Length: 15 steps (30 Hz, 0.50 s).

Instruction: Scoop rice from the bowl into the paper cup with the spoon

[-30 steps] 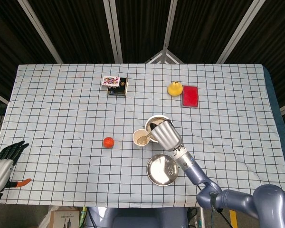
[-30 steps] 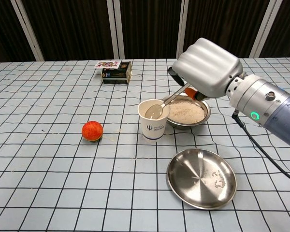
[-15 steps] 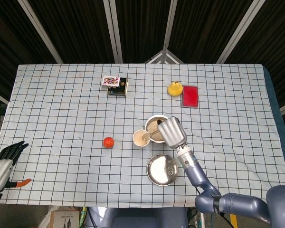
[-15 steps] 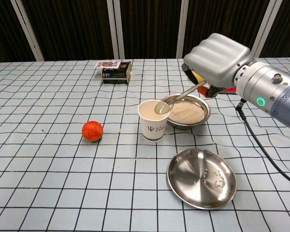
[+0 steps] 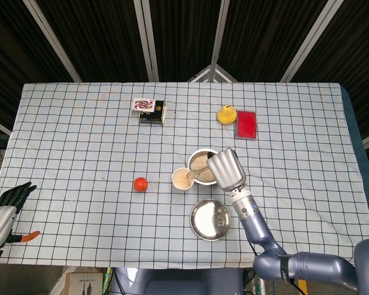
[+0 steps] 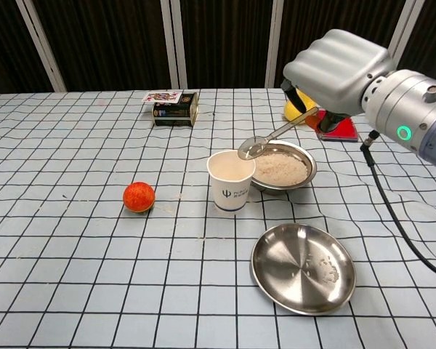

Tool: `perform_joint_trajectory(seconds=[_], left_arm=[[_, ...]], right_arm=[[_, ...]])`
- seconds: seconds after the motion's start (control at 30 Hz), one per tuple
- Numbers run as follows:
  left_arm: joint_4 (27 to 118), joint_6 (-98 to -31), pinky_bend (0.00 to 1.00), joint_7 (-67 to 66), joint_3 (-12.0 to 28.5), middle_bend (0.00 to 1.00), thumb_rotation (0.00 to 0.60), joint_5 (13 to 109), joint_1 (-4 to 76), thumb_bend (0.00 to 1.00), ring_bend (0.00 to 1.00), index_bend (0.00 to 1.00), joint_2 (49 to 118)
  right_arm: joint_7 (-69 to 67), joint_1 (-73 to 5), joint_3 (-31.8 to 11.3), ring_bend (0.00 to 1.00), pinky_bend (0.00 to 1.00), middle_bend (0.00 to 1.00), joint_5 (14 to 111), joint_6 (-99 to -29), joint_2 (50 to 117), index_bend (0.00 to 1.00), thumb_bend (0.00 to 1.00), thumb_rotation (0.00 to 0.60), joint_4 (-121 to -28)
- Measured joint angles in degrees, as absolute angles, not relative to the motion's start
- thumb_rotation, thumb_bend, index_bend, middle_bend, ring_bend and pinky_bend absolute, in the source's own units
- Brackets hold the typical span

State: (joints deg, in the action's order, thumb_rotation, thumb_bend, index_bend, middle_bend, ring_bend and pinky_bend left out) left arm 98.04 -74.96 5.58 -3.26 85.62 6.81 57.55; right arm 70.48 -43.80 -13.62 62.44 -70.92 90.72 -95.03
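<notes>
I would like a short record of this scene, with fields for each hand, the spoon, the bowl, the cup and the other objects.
right hand: holds the spoon, raised above the bowl
left hand: at the table's near left corner, holds nothing, fingers apart
spoon: tilted, its scoop over the gap between cup and bowl, above both
bowl: metal, rice inside
paper cup: upright, left of the bowl
empty metal plate: nearer than the bowl
other objects: orange ball, card box, yellow object, red card
</notes>
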Motion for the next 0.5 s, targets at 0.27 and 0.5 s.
perform_joint_trajectory(seconds=[0.27,0.5], left_arm=[[97.94,-75.16,0.0,5.35,-3.28,0.0,0.6,85.85,6.77,0.0,0.0,0.0,57.64],[97.67,-76.2,0.0,5.12,-3.1,0.0,0.6,86.22,6.5,0.0,0.0,0.0,57.86]], right_arm=[[72.09,-41.63,-11.56,1.0,1.0,0.97,60.08,-74.13,86.95,0.7,0.69,0.6,-99.42],[72.23,-38.98,-8.49,1.0,1.0,0.97,59.03,-76.5,85.49,0.7,0.69,0.6,-101.76]])
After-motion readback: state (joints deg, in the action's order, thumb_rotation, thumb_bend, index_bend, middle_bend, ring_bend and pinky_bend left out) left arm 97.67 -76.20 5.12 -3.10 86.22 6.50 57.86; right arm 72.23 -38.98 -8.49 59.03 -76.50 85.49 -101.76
